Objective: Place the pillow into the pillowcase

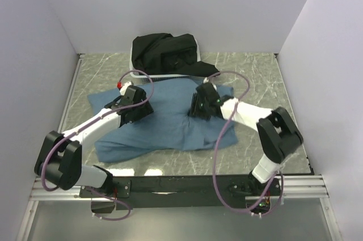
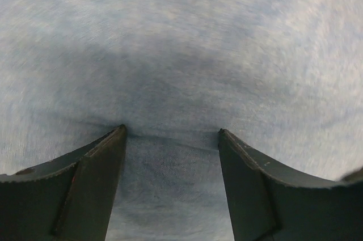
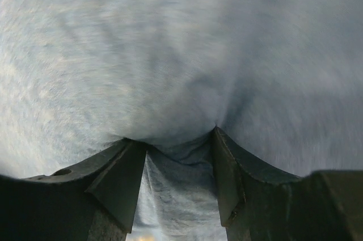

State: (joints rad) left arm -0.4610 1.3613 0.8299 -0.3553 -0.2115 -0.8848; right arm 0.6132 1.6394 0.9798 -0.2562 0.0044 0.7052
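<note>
The slate-blue pillowcase lies spread and rumpled on the marble table. No cream pillow shows in any view. My left gripper is over the pillowcase's left part, open, with both fingertips close to the fabric; in the left wrist view flat cloth shows between the jaws. My right gripper is over the middle right part, open. In the right wrist view the gripper pushes into the fabric, and a small fold is bunched between the jaws.
A black cloth is heaped on a white bin at the back, just beyond the pillowcase. White walls enclose the table on the left, back and right. Marble table surface shows around the fabric.
</note>
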